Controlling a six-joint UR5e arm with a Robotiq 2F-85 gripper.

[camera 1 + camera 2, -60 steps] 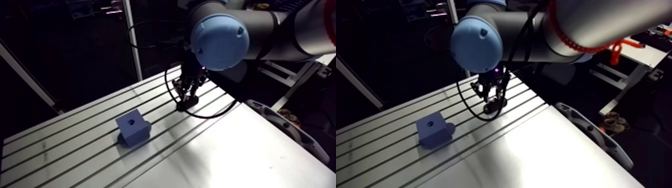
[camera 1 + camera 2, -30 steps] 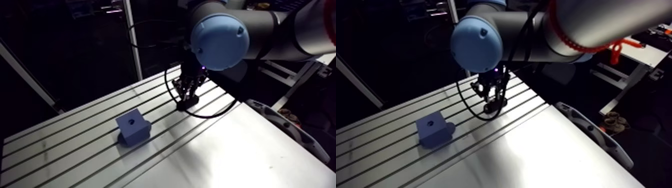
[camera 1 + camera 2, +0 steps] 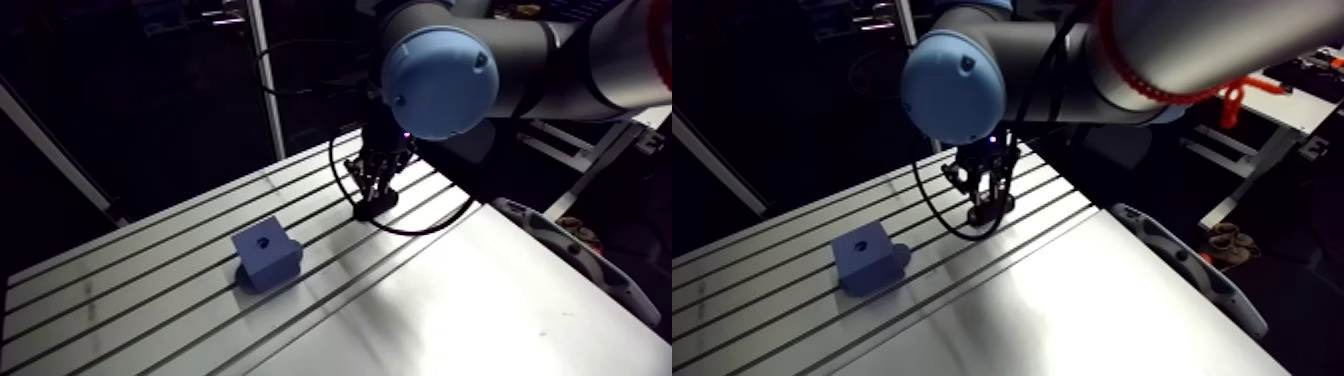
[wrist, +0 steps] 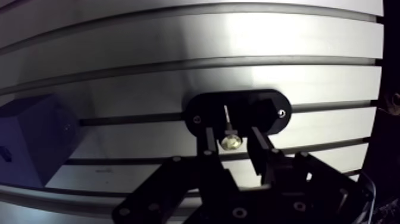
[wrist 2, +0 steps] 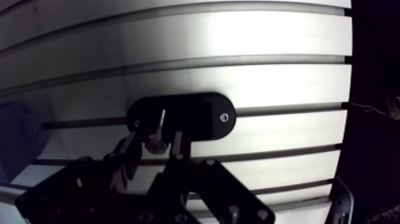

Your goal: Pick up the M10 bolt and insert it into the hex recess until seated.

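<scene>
The M10 bolt (image 4: pixel 230 142) stands head up in a black oval holder (image 4: pixel 265 108) on the slotted table (image 4: pixel 178 36). In the wrist view my gripper (image 4: pixel 233 140) straddles the bolt head, one finger on each side with a narrow gap left, so it is open. The arm view shows the gripper (image 3: pixel 378 190) low over the holder (image 3: pixel 374 209) at the table's far side. The blue block (image 3: pixel 266 256) with the round recess in its top face sits apart from it, nearer the table's middle. Beside the gripper, the wrist view shows the block's (image 4: pixel 30 140) edge.
Dark slots (image 3: pixel 150 290) run the length of the aluminium table. A smooth plate (image 3: pixel 450 310) covers the near right part. A grey curved part (image 3: pixel 570 255) lies past the table's right edge.
In the arm view the fingers look the same as before, still open around the bolt. The arm, the holder and the blue block have stayed where they were.
</scene>
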